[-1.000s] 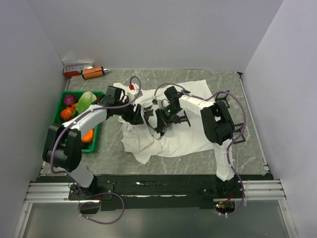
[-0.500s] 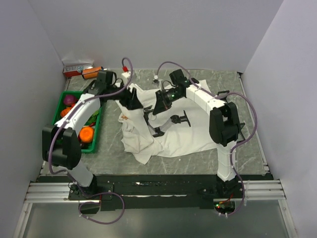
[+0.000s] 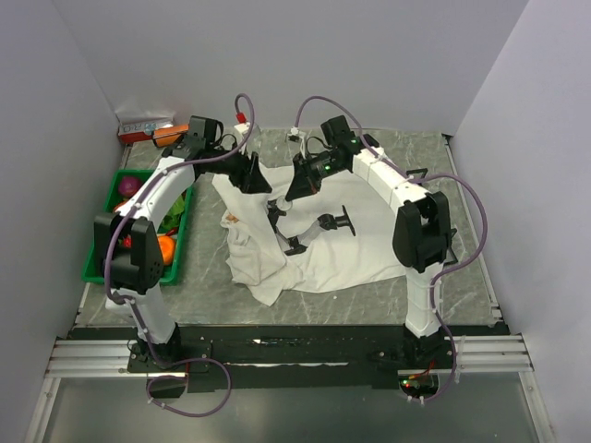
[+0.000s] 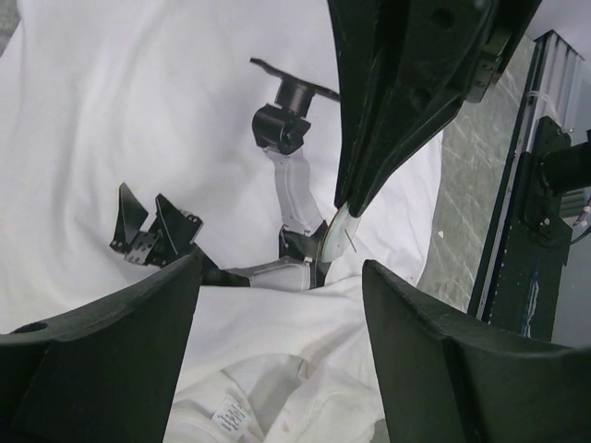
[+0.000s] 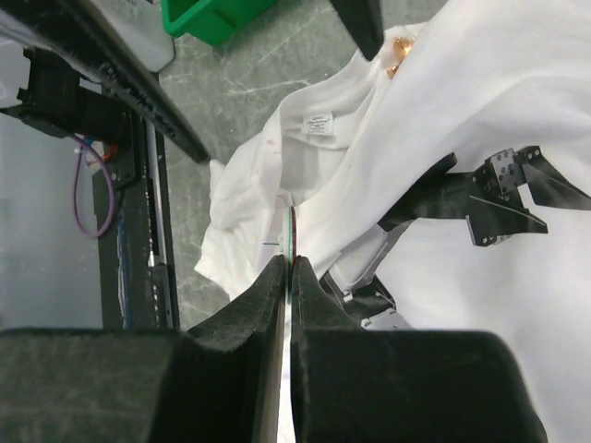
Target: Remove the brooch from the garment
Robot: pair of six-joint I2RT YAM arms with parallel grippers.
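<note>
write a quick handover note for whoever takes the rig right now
Left gripper: jaws open, empty, above the garment.
Right gripper: jaws shut on a thin disc, over the garment; the disc is the brooch.
Brooch: in the right gripper, above the garment.
Done: brooch off the garment and lifted.
Left: put the brooch down.

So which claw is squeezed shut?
The right claw: its fingers press together on a thin disc. The left claw has its fingers spread wide apart and grips nothing.
</note>
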